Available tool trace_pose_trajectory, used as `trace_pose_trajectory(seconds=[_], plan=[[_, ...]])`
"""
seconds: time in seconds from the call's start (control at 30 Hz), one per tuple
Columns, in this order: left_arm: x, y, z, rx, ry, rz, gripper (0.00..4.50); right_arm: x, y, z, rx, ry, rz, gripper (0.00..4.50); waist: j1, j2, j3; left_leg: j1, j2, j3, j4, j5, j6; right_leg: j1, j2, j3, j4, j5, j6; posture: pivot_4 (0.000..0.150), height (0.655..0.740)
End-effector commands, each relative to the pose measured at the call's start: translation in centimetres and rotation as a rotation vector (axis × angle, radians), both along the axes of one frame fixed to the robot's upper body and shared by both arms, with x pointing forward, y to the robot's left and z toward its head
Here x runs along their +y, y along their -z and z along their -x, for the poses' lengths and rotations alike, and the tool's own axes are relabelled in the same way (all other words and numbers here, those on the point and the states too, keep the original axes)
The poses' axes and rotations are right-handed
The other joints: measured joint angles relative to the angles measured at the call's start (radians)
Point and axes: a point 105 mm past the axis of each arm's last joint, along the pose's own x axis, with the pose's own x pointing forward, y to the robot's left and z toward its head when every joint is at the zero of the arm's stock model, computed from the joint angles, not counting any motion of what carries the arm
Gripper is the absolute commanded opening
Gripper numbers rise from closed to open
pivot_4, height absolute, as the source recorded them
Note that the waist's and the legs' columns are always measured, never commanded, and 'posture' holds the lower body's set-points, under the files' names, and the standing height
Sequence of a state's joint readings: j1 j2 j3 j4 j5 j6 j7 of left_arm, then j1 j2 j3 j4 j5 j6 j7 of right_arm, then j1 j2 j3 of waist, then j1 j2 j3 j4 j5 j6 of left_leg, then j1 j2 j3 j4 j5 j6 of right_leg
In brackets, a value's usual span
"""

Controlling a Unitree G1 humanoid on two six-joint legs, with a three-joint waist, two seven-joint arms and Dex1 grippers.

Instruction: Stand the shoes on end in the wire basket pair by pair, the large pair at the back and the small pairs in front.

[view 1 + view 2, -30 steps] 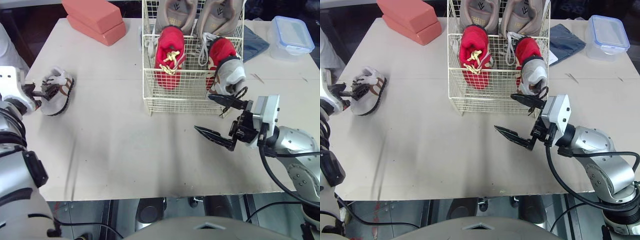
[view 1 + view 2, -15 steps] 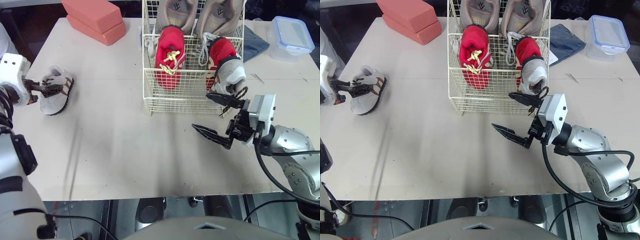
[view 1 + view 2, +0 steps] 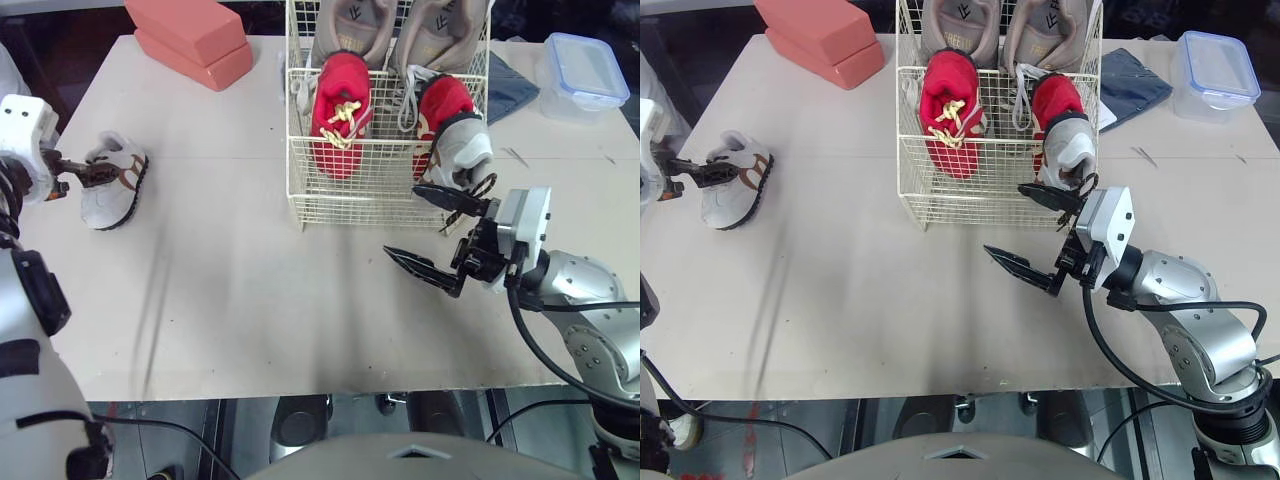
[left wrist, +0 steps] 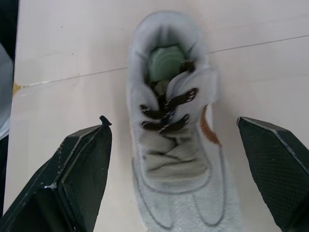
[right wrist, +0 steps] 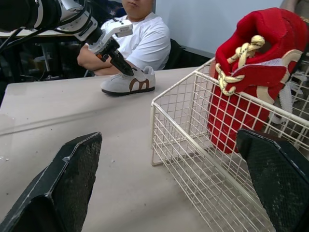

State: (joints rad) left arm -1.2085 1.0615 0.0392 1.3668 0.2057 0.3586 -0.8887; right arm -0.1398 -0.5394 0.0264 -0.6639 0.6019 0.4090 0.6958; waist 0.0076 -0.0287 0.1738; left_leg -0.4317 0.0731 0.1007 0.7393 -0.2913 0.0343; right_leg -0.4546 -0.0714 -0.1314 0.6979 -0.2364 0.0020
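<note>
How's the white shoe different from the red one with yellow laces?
The small white shoe with brown stripes lies flat on the table; the red shoe with yellow laces stands on end in the white wire basket. The white shoe's laces are dark, the red shoe's yellow. Both are small.

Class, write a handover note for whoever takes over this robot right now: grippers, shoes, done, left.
Left gripper: open, fingers either side of the white shoe lying at the left of the table, not gripping.
Right gripper: open, empty, near the front right corner of the wire basket.
Done: large grey pair at the back, red pair in front, one white-grey shoe front right.
Left: grasp the white shoe and stand it in the basket, probably beside its mate.
</note>
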Motion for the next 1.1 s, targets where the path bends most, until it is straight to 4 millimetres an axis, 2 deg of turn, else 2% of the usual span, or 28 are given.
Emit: trace_pose_trajectory(seconds=[0.03,0.07,0.1,0.13,0.33,0.37,0.4,0.87,1.1], plan=[[0.6,-1.0,0.1,-0.025,-0.041,-0.019,4.5,0.2,-1.1,0.4,-0.057,-0.018,-0.017,4.39,-0.001,0.0,0.0,0.0,0.0,0.0,0.0,0.0,0.0,0.0,0.0,0.0,0.0,0.0,0.0,0.15,0.686],[0.7,-0.9,0.2,-0.023,-0.049,-0.021,4.5,0.1,-1.1,0.3,-0.058,-0.018,-0.017,4.39,0.0,0.0,0.0,0.0,0.0,0.0,0.0,0.0,0.0,0.0,0.0,0.0,0.0,0.0,0.0,0.15,0.686],[0.7,-0.7,0.2,-0.019,-0.053,-0.022,3.99,0.1,-1.1,0.3,-0.059,-0.016,-0.018,4.5,0.0,0.0,0.0,0.0,0.0,0.0,0.0,0.0,0.0,0.0,0.0,0.0,0.0,0.0,0.0,0.15,0.686],[0.8,-0.6,0.2,-0.016,-0.055,-0.022,3.83,0.1,-1.1,0.3,-0.06,-0.015,-0.018,4.5,0.001,0.0,0.0,0.0,0.0,0.0,0.0,0.0,0.0,0.0,0.0,0.0,0.0,0.0,0.0,0.15,0.686],[0.5,0.2,0.1,0.014,-0.049,-0.014,0.98,-0.1,-1.3,0.3,-0.069,-0.003,-0.019,4.5,0.004,0.0,0.0,0.0,0.0,0.0,0.0,0.0,0.0,0.0,0.0,0.0,0.0,0.001,-0.001,0.15,0.686],[0.5,0.3,0.1,0.014,-0.05,-0.013,0.38,-0.1,-1.3,0.3,-0.069,-0.002,-0.018,4.5,0.004,0.0,0.0,0.0,0.0,0.0,0.001,0.0,0.0,0.0,0.0,0.0,0.0,0.001,-0.001,0.15,0.686],[0.5,0.3,0.1,0.014,-0.05,-0.013,0.06,-0.1,-1.3,0.3,-0.069,-0.002,-0.018,4.5,0.004,0.0,0.0,0.0,0.0,0.0,0.001,0.0,0.0,0.0,0.0,0.0,0.0,0.001,-0.001,0.15,0.686],[0.5,-0.9,0.2,-0.032,0.006,-0.036,0.06,0.0,-1.1,0.2,-0.068,-0.003,-0.018,4.5,0.004,0.0,0.0,0.0,0.0,0.002,0.001,0.0,0.0,0.0,0.0,0.0,0.001,0.001,-0.002,0.15,0.686],[-1.6,-2.3,0.4,-0.077,0.141,0.161,0.06,0.0,-1.0,0.3,-0.063,-0.006,-0.013,4.5,0.005,0.0,0.0,0.0,0.0,0.004,0.002,0.0,0.0,0.0,0.0,0.0,0.001,0.001,-0.002,0.15,0.686]])
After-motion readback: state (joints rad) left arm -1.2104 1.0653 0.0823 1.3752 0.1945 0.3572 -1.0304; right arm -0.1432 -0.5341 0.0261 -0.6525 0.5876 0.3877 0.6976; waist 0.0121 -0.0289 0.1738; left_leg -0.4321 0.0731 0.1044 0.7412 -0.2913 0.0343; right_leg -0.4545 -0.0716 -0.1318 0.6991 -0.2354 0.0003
